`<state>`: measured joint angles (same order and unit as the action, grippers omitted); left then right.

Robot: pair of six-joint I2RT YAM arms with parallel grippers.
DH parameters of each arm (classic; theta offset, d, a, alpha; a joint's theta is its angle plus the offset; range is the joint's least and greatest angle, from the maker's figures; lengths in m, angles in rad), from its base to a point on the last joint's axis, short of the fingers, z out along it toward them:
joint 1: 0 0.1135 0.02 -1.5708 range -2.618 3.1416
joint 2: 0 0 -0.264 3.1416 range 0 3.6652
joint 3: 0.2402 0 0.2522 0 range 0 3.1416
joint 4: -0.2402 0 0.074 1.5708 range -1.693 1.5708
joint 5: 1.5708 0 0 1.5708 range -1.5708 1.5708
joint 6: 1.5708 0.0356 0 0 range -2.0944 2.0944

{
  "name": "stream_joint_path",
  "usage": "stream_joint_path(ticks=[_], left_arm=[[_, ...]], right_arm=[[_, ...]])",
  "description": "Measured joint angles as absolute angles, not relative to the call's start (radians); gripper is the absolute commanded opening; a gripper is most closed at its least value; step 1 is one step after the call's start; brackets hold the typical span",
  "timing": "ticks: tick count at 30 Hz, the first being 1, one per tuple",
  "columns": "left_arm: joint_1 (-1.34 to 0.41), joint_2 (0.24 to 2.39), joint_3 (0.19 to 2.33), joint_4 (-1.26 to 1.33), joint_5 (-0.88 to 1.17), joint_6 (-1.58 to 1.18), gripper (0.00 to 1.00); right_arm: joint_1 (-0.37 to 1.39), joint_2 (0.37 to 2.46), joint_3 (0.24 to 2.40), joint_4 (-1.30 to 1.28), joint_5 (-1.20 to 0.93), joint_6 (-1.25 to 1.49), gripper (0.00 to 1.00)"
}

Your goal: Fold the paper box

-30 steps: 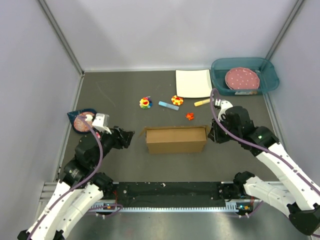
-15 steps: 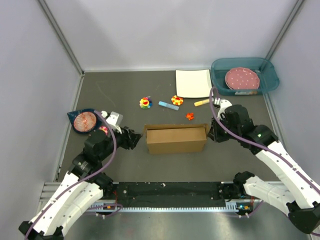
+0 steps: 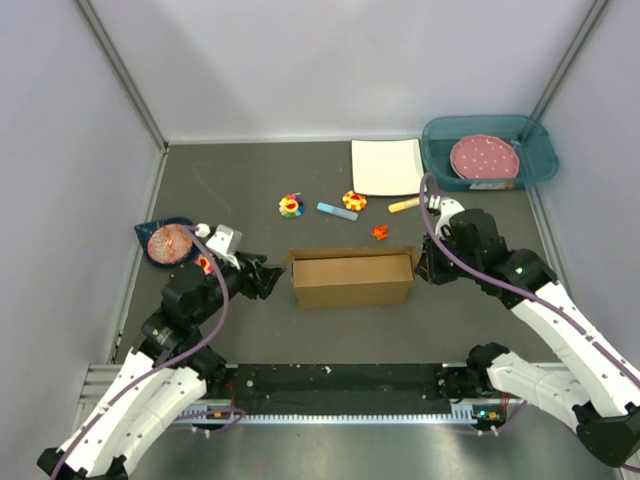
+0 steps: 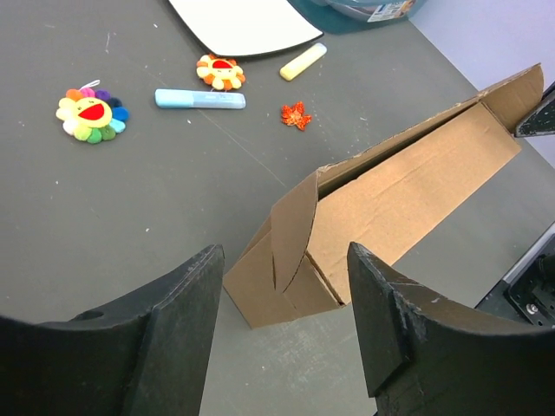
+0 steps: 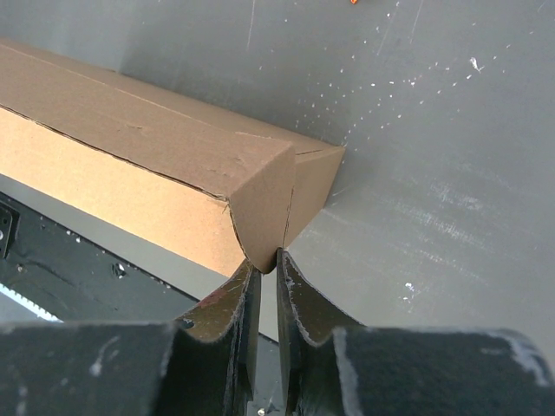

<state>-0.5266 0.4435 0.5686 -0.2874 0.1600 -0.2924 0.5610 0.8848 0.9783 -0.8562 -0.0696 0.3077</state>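
The grey table [image 3: 230, 200] carries everything. The paper box [image 3: 352, 282] lies near its middle, between the two arms, with its long side running left to right. It is partly folded, and the flaps at its left end stand loose and ajar.

At the far right sits a teal bin [image 3: 440, 168] with a pink dotted plate [image 3: 484, 157] inside. Just left of the bin lies a white square plate [image 3: 386, 166].

The left gripper [image 4: 284, 247] is just beside the box's left end – jaws spread wide, nothing between them, the loose flap right ahead. The right gripper [image 5: 267, 264] is at the box's right end, its jaws drawn almost together and pinching the lower corner of the end flap.

A blue dish [image 3: 143, 232] lies at the left edge, beside the left arm.

Beyond the box lie the small things – a rainbow flower toy [image 4: 91, 111], a blue marker [image 4: 199, 99], an orange flower toy [image 4: 219, 71], a yellow marker [image 4: 303, 61] and a red scrap [image 4: 296, 114].
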Motion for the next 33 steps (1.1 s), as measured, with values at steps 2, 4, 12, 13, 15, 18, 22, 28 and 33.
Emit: stream_joint_path(ticks=[2, 4, 12, 13, 15, 18, 22, 28, 33], left_arm=[[-0.527, 0.445, 0.569, -0.286, 0.16, -0.29, 0.61], [-0.527, 0.456, 0.569, -0.281, 0.165, -0.289, 0.58], [-0.527, 0.522, 0.566, -0.247, 0.195, -0.289, 0.39], [-0.527, 0.528, 0.566, -0.24, 0.2, -0.29, 0.36], [-0.527, 0.538, 0.566, -0.23, 0.213, -0.289, 0.28], [-0.527, 0.555, 0.566, -0.226, 0.229, -0.291, 0.15], [-0.526, 0.556, 0.561, -0.212, 0.246, -0.294, 0.06], [-0.526, 0.554, 0.549, -0.199, 0.25, -0.294, 0.02], [-0.526, 0.553, 0.546, -0.192, 0.251, -0.293, 0.0]], right_arm=[[0.561, 0.885, 0.978, -0.856, -0.07, 0.308, 0.11], [0.561, 0.886, 0.978, -0.856, -0.07, 0.308, 0.11], [0.561, 0.889, 0.985, -0.86, -0.07, 0.308, 0.11], [0.561, 0.89, 0.986, -0.861, -0.072, 0.309, 0.11], [0.561, 0.893, 0.991, -0.861, -0.073, 0.31, 0.11], [0.561, 0.894, 0.996, -0.862, -0.074, 0.312, 0.1], [0.561, 0.894, 1.001, -0.862, -0.078, 0.319, 0.08], [0.561, 0.893, 1.004, -0.862, -0.081, 0.334, 0.0], [0.561, 0.894, 1.008, -0.868, -0.083, 0.352, 0.0]])
